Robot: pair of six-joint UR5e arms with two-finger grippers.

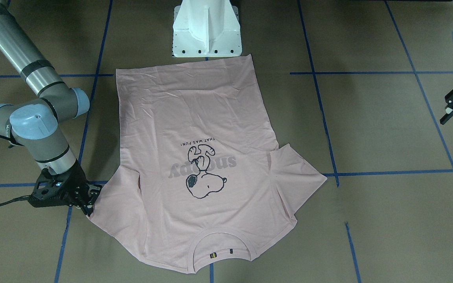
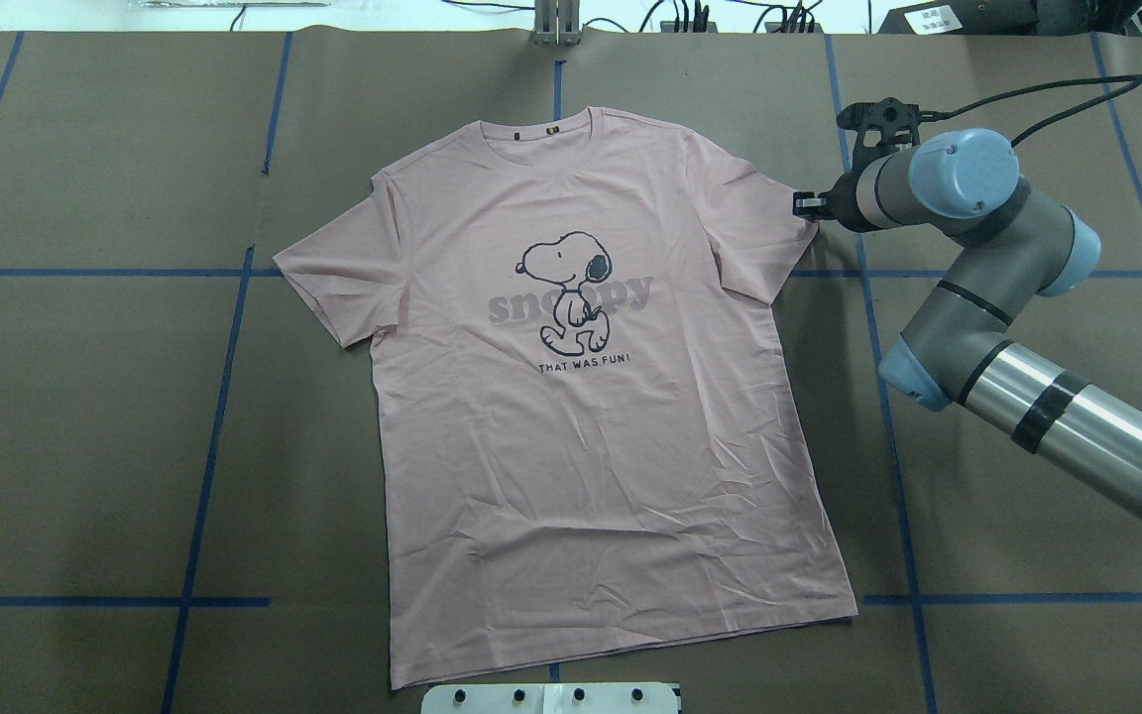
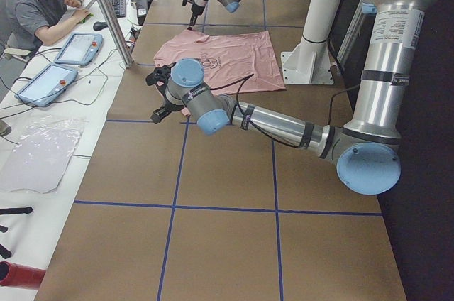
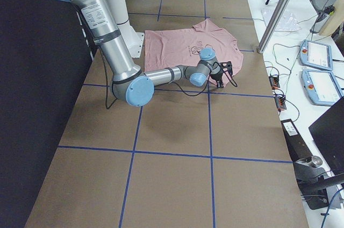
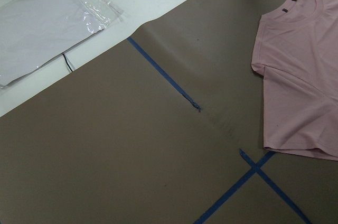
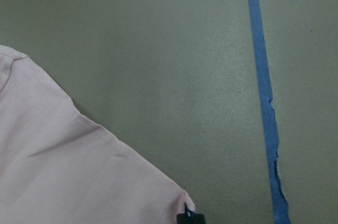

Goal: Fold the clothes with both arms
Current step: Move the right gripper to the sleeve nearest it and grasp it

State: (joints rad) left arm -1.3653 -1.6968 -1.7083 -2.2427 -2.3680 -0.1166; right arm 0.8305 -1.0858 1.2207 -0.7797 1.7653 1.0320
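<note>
T-shirt (image 2: 591, 446) flat, R gripper (image 2: 807, 204) at sleeve (image 2: 754, 233)

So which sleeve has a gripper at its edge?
The sleeve on the robot's right: the right gripper sits at its corner. The other sleeve lies alone, the left gripper well clear.

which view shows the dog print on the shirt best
Overhead exterior: the dog print sits upright, unobstructed and sharp on the T-shirt. Front-facing shows it clearly but upside down; both side views show it tiny; the wrist views miss it.
</note>
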